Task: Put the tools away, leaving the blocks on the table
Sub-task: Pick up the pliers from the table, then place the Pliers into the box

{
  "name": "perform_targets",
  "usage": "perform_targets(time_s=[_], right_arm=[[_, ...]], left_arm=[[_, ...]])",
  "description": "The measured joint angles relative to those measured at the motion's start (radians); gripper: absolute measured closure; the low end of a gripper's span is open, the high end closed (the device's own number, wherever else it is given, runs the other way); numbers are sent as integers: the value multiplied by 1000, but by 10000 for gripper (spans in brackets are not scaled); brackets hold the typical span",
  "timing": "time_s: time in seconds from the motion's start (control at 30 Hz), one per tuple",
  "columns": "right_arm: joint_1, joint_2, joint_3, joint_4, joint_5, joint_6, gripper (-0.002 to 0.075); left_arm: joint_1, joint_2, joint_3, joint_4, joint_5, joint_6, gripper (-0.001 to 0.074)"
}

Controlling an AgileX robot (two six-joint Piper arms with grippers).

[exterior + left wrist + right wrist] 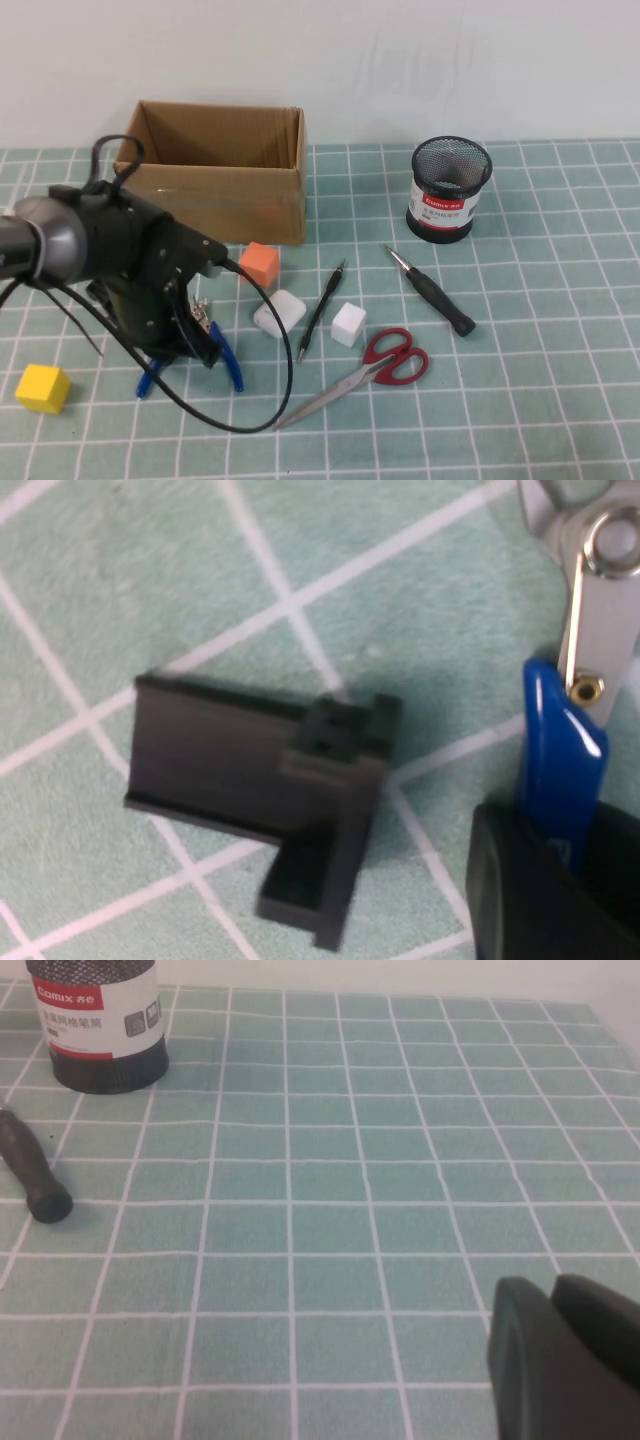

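The blue-handled pliers [226, 362] lie on the surface [540, 400] near the robot's left front, just beside the white case [279, 313]. The left gripper [200, 335] is down over them; in the left wrist view both fingers touch a blue grip [560, 770], so the jaws are pinching the pliers. Best to hold them firmly while lifting towards the cardboard box [215, 180]. The right gripper [575, 1360], pressed together, is off to the right, away from the screwdriver [35, 1175].

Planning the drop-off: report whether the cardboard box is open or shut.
Open: the cardboard box stands upright on the mat with its brown inner walls showing.
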Motion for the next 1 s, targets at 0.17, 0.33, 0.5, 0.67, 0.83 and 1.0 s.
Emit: perform_targets(time_s=[0.17, 0.33, 0.5, 0.67, 0.83, 1.0], right_arm=[[0, 0, 0, 0, 0, 0, 733], [0, 0, 0, 0, 0, 0, 734], [0, 0, 0, 0, 0, 0, 733], [0, 0, 0, 0, 0, 0, 733], [0, 0, 0, 0, 0, 0, 733], [0, 0, 0, 0, 0, 0, 734]], left_arm=[[-70, -30, 11, -5, 26, -9, 659], [-107, -150, 15, -23, 56, -13, 659], [-107, -317, 15, -11, 83, -15, 659], [-107, -443, -38, 141, 48, -15, 660], [-101, -436, -177, 325, 28, -13, 661], [-78, -348, -343, 498, -43, 45, 661]])
